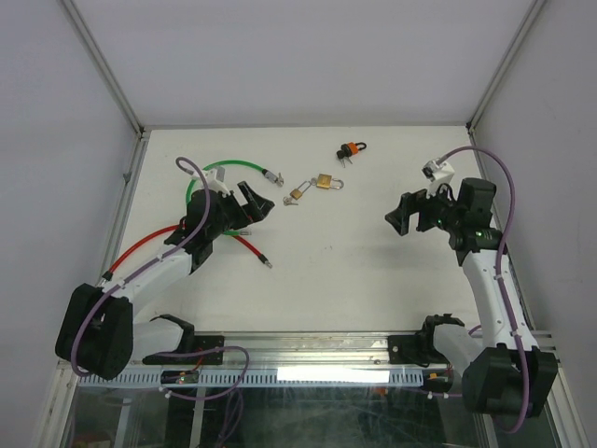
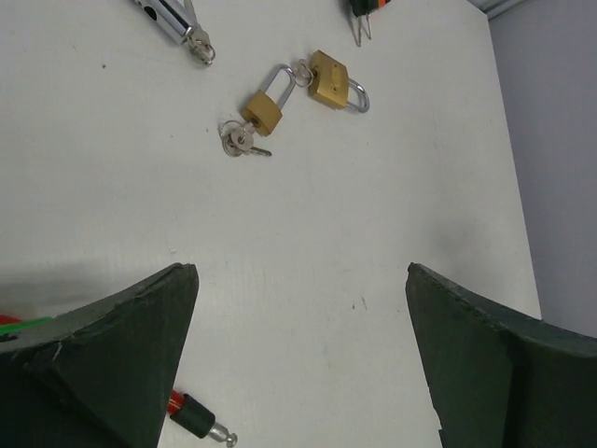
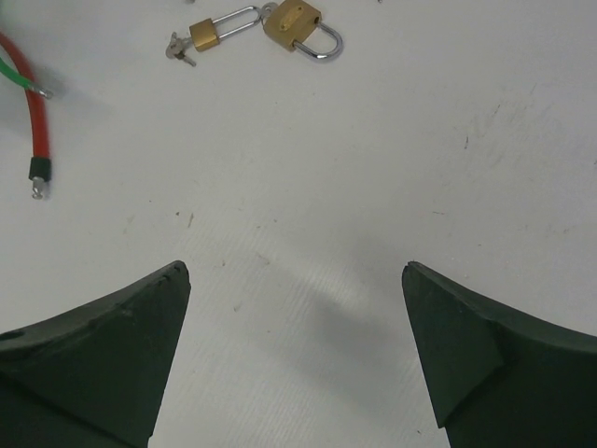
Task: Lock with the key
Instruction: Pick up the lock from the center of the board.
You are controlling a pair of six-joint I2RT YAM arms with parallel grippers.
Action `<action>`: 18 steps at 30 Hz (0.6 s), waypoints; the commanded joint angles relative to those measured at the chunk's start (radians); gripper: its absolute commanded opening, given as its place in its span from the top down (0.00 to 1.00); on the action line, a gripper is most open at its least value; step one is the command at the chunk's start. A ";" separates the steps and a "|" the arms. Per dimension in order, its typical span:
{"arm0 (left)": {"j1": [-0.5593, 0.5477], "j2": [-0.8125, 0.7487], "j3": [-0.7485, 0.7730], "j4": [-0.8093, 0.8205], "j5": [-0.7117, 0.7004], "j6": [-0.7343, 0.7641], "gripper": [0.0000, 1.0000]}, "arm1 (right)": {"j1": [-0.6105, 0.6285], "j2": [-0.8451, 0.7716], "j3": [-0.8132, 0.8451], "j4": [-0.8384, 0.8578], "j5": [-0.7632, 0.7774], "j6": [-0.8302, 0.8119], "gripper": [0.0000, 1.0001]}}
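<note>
1. Left gripper (image 2: 300, 276): jaws spread wide, holding nothing, hovering over bare table (image 2: 308, 215) with the locks ahead of it.
2. Right gripper (image 3: 295, 273): also wide open and empty, facing the same locks from the other side.
3. The task's pieces lie between the two arms, towards the far side. A small brass padlock (image 2: 263, 110) has a key (image 2: 239, 140) sitting in its base. Its shackle touches a larger brass padlock (image 2: 329, 77) — linked or just resting against it, I cannot tell.
4. Further out are a green cable (image 1: 210, 168), a red cable (image 1: 140, 245) and a small orange-and-black lock (image 1: 351, 148).
5. My judgement is that nothing is gripped yet, so the step in hand is the approach.
   - I would pin the small padlock's body with one gripper, low and square.
   - Then I would bring the other onto the key's flat head — not its ring — so that a turn does not drag the lock across the table.
   - I would check first that the shackle is seated.
6. I can read no brand, label or writing on any lock or key in these views.
</note>
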 commanded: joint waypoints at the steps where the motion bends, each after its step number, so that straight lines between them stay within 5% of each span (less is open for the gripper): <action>1: -0.018 0.052 0.095 -0.013 -0.106 0.103 0.04 | -0.008 -0.008 -0.009 0.028 -0.021 -0.135 0.00; 18: -0.019 0.080 0.056 -0.070 -0.248 -0.015 0.01 | -0.010 -0.029 -0.041 -0.107 -0.307 -0.415 0.00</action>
